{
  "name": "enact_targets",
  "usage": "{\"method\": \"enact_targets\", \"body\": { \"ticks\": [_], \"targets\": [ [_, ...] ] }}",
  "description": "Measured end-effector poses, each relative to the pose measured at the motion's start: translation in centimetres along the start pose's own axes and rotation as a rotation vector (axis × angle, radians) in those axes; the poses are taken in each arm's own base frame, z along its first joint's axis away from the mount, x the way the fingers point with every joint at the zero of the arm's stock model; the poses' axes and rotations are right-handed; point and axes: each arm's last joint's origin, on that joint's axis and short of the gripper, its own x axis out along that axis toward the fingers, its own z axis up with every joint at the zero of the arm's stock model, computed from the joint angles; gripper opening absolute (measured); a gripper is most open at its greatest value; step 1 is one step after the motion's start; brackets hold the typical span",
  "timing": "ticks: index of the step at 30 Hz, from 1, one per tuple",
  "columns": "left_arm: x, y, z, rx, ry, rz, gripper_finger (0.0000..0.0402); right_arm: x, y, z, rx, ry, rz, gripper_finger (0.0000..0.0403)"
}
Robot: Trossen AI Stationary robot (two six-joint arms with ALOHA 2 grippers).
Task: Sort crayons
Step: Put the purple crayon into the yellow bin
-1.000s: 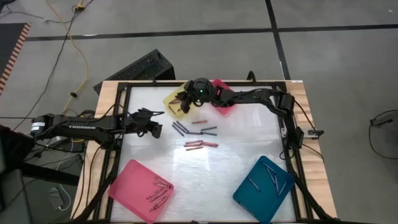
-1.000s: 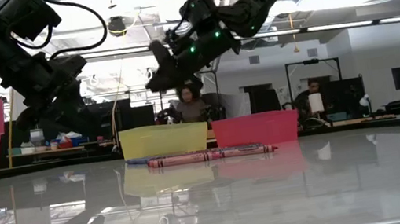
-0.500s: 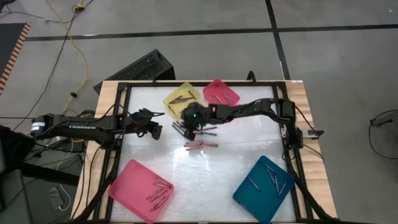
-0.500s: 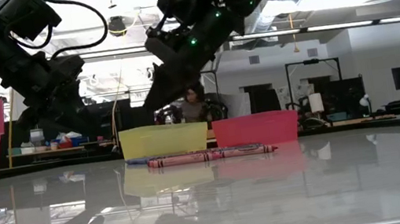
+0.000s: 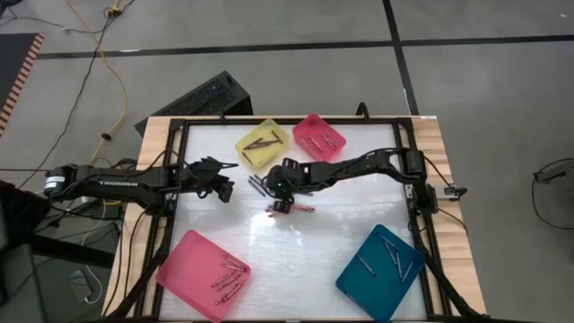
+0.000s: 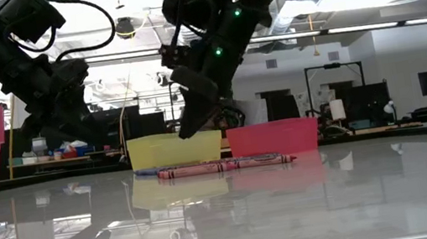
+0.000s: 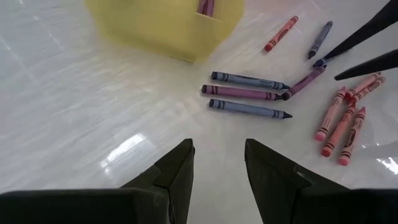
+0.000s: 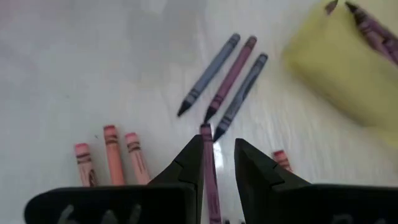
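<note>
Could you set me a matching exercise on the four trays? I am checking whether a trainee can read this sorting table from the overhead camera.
Trays:
1. yellow tray
2. small pink tray
3. large pink tray
4. teal tray

Places, as seen in the high view:
A. near corner on the left arm's side
B. far edge, closer to the right arm's base
C. near corner on the right arm's side
D. far edge, next to the loose crayons

Pairs: 1-D, 2-B, 3-A, 4-C
</note>
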Motion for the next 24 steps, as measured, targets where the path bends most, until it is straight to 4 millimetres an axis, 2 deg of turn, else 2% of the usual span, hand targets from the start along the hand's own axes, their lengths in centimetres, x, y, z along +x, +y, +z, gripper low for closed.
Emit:
{"method": "enact_targets", "body": {
  "ticks": [8, 19, 24],
  "targets": [
    [0.0, 0.0, 0.0, 0.0, -0.001, 0.0, 0.0133, 0.3, -0.3, -0.8, -0.027, 0.04, -0.007, 0.0084],
    [0.0, 0.0, 0.0, -0.015, -0.002, 0.0, 0.0133, 0.4, -0.9, -0.7, -0.077, 0.038, -0.012, 0.0084],
    [0.0, 0.0, 0.0, -0.018, -0.002, 0.0, 0.0133, 1.4, -0.7, -1.2, -0.083, 0.057, 0.012, 0.0084]
  ]
}}
